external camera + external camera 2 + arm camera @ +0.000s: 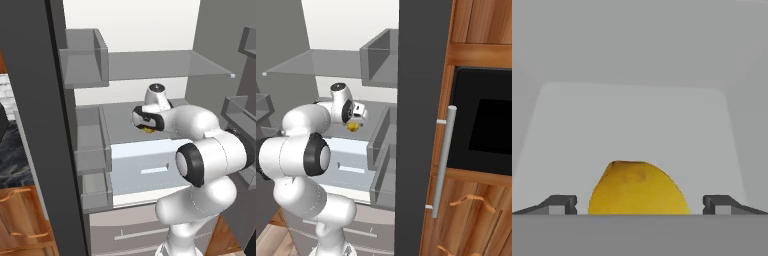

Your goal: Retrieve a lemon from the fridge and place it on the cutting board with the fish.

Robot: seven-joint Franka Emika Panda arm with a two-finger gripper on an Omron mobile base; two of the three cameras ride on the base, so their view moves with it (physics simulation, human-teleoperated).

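The fridge stands open, and my arm reaches in over its middle grey shelf. On that shelf lies the lemon, small and bright yellow. My gripper hangs close over it. In the hand view the lemon sits centred between the two dark fingertips, which stand wide apart on either side without touching it. The gripper is open. The cutting board and the fish are out of view.
A pale drawer juts out below the shelf. Grey door bins flank the arm, and a glass shelf lies above it. The dark door edge is at my left. A wooden cabinet with a black oven and a bar handle is at my right.
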